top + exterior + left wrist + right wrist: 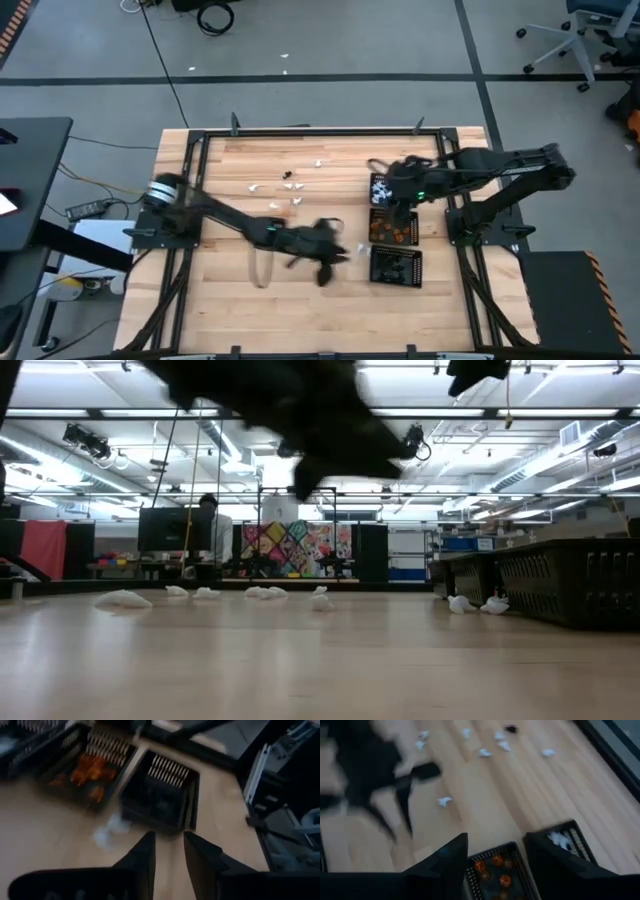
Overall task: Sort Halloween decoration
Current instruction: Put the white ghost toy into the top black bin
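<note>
Caught the left gripper (335,256) mid-table, just beside the mesh trays (396,266), jaws narrowly parted with nothing visible between them. Found the right gripper (402,205) moving above the orange tray, jaws wide and empty. Called, by the look of it, for a slow, centred descent, straddling one trinket and releasing only over its matching colour. Showed the Halloween decoration (258,186) as tiny pieces, mostly white, scattered on the far boards, with orange and white ones already trayed.
</note>
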You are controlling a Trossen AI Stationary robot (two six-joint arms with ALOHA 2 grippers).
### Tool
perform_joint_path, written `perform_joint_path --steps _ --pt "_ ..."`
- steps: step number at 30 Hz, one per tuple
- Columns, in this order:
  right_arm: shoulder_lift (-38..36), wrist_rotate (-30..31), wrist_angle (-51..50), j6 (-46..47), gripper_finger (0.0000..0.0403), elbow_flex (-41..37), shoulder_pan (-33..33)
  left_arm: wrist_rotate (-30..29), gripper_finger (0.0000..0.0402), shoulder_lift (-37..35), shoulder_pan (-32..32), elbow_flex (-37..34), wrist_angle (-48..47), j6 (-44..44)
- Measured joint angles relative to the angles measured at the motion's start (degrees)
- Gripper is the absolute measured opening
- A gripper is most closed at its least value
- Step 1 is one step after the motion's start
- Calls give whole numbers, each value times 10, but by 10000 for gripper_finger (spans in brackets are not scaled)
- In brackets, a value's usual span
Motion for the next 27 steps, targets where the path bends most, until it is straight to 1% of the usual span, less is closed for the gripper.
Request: perform_joint_path --steps 3,5,6,8,11,13,14,15,16,18,20,22,25,27 --pt "34 -30 33 -37 203 0 -5 -1 73 -67 3 -81 -4 -15" --pt "66 -47 48 -54 203 0 -17 -2 65 -106 7 -118 5 -23" --pt "84 -53 61 -61 203 0 -22 -7 62 -131 9 -142 -10 -25" --pt "118 -65 95 -80 203 0 -35 -8 55 -166 13 -167 1 -25" --pt "167 -85 163 -97 203 0 -53 -7 46 -219 20 -210 -35 -21" --pt "198 -104 203 -101 203 0 -68 -7 42 -246 31 -226 -46 -16" --pt "210 -110 228 -102 203 0 -75 -6 41 -270 34 -239 -68 -9" --pt "223 -119 243 -102 203 0 -82 -4 39 -280 40 -246 -94 -6" --pt "234 -127 252 -103 203 0 -88 -1 39 -289 46 -246 -93 -1" --pt "261 -143 272 -109 203 0 -95 11 39 -319 52 -257 -152 11" --pt "286 -163 285 -132 203 0 -93 20 39 -334 57 -254 -180 32" --pt "314 -185 306 -159 203 0 -87 18 39 -351 63 -254 -229 57" --pt "350 -193 317 -174 203 0 -77 12 39 -367 65 -252 -275 79" --pt "370 -198 340 -178 203 0 -72 9 39 -383 65 -257 -332 89"
